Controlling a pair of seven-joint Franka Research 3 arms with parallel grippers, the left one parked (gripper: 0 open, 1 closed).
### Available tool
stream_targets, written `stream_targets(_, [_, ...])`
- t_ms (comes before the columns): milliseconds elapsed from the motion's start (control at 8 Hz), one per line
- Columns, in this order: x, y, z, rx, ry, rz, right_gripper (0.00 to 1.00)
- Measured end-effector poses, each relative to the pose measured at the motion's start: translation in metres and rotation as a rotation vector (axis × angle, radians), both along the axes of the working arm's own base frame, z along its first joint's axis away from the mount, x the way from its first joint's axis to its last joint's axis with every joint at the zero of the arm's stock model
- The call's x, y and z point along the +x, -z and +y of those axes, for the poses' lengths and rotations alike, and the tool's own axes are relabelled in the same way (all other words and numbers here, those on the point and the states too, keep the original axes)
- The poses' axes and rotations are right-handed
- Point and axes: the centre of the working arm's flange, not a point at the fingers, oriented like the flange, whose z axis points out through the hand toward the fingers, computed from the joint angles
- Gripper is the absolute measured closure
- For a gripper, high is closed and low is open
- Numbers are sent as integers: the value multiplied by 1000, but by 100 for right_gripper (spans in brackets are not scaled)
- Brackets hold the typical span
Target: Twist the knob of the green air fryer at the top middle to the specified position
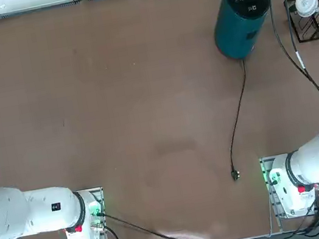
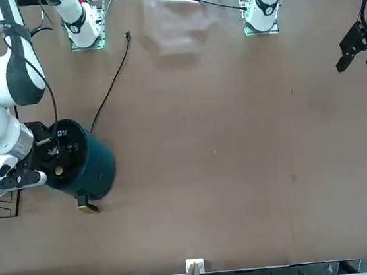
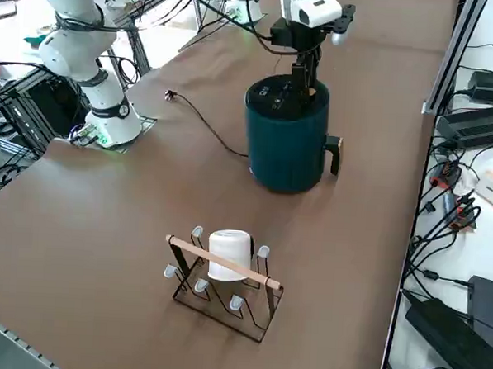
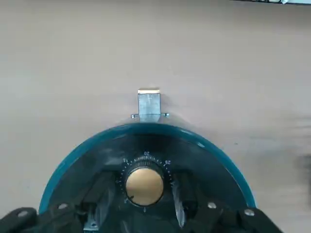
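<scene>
The green air fryer stands upright at the far right of the table, its black control top facing up. My right gripper hangs straight down over that top. In the wrist view the small yellow-gold knob sits between the two fingers, one on each side, each with a narrow gap to the knob. The gripper is open around the knob. The knob also shows from the front. In the top view the arm hides it.
A black wire rack holding a white round item stands to the right of the fryer. The fryer's thin black cord trails across the table towards my base and ends in a loose plug. A handle sticks out from the fryer's far side.
</scene>
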Motion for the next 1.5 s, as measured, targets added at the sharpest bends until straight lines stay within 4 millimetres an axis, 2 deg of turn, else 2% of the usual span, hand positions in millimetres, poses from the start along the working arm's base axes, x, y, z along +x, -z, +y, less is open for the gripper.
stream_targets(250, [0,-1,0,0,0,-2,29])
stream_targets(625, [0,-1,0,0,0,-2,42])
stream_targets(875, [1,-1,0,0,0,-2,55])
stream_targets(1500, [0,-1,0,-2,-18,1,55])
